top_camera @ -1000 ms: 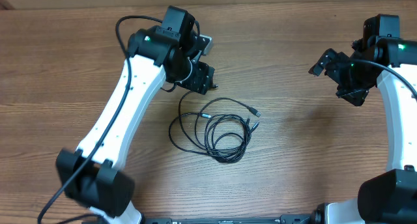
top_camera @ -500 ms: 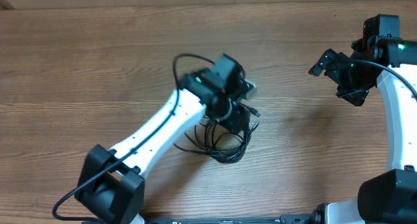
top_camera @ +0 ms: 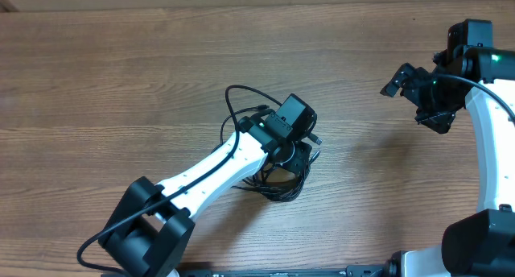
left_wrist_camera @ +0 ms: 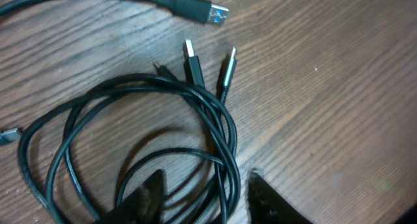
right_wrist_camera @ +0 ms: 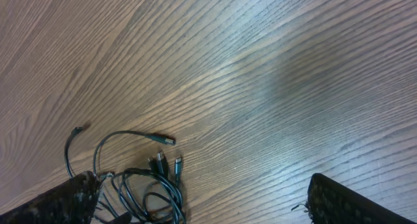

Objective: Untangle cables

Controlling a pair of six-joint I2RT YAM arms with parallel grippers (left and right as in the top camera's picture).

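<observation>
The cables point(top_camera: 283, 180) are thin black wires looped in a tangle at the table's middle, mostly hidden under my left wrist in the overhead view. In the left wrist view the loops point(left_wrist_camera: 130, 133) lie close below, with several plug ends point(left_wrist_camera: 195, 58) pointing away. My left gripper point(left_wrist_camera: 203, 198) is open, its fingertips straddling a bundle of strands at the loop's right side. My right gripper point(top_camera: 418, 88) is open and empty, raised at the far right. The cables also show in the right wrist view point(right_wrist_camera: 140, 178).
The wooden table point(top_camera: 96, 92) carries nothing else. The left arm's own thicker cord point(top_camera: 241, 96) arcs above its wrist. The right arm's base point(top_camera: 483, 245) stands at the near right corner.
My left arm swung right and back from behind the tangle and has come down over it, fingers now around the strands. The right arm has not moved.
</observation>
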